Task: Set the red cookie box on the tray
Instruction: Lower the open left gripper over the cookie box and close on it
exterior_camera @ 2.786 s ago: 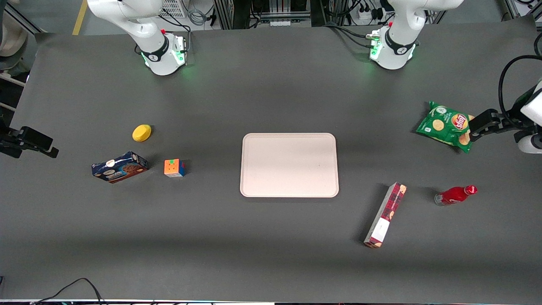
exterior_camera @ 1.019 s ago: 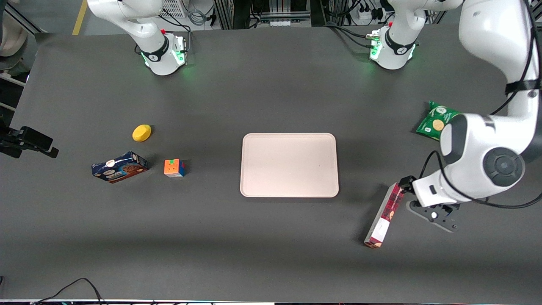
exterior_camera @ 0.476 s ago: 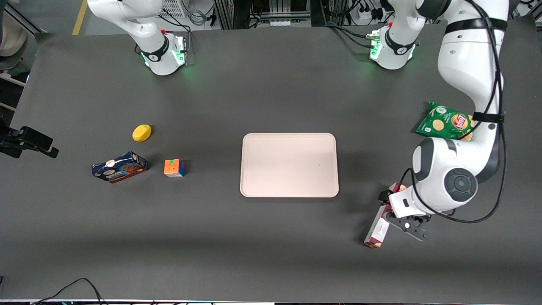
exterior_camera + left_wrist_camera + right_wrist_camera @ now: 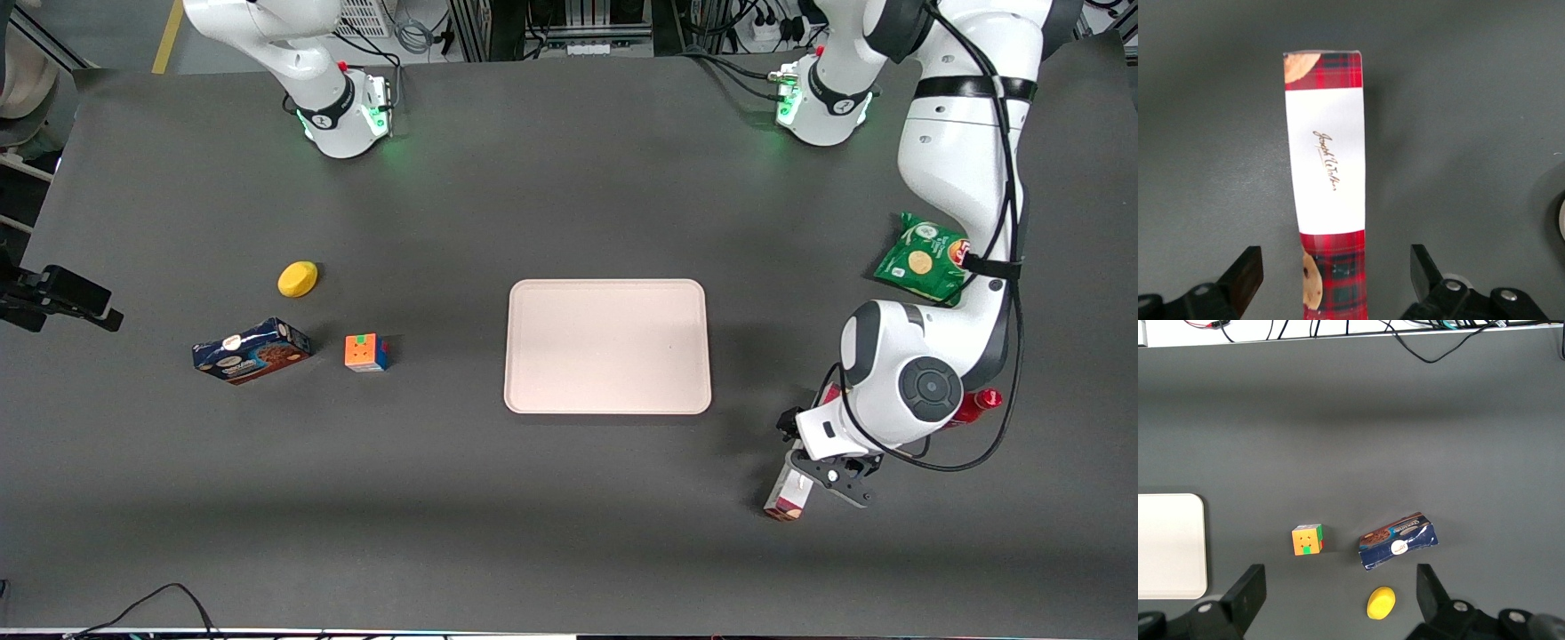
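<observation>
A robotics laboratory: two white arms are standing bolted to a dark grey table point(image 4: 569, 533), with cabling and aluminium framing running along its edge farthest from the front camera.

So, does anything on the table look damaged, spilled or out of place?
Nothing stands out. The red cookie box lies flat and intact on the table, apart from the tray, and the open gripper straddles it without touching.

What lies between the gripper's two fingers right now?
In the left wrist view the red cookie box runs lengthwise between the open fingers of the gripper, bare table mat showing in the gap on each side.
</observation>
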### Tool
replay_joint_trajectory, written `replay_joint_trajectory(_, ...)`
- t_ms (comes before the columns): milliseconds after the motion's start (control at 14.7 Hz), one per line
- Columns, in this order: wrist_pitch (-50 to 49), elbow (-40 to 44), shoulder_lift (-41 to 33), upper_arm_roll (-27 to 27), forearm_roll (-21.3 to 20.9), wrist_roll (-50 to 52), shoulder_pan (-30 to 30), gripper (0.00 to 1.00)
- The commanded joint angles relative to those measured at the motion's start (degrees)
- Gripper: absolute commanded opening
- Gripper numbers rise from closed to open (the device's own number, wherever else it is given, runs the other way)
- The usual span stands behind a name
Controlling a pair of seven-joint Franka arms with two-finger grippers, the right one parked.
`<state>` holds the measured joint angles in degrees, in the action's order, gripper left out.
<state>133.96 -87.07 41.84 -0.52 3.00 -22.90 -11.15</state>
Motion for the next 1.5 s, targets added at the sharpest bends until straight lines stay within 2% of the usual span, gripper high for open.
replay_joint_trajectory(0,1.66,-0.91,0.18,-0.71,0.6,0.66,-0.72,0.66)
replay_joint_trajectory(68,1.75,-0.91,0.26,-0.71,0.6,0.66,-0.72,0.51)
replay_joint_trajectory(272,2.54,-1.26,0.62,-0.71,0.69,0.66,-0.63,0.25)
replay_joint_trajectory(408,2.36,-1.18,0.53,-0.71,0.78,0.57,-0.63,0.01)
replay_joint_trajectory(680,0.18,-0.47,-2.01,-0.88,0.78,3.19,-0.89,0.0)
replay_joint_trajectory(1155,-15.02,1.63,-13.79,-1.15,0.69,9.71,-2.12,0.0)
replay_joint_trajectory(1427,-25.12,2.25,-19.5,-0.71,0.78,17.68,-2.3,0.0)
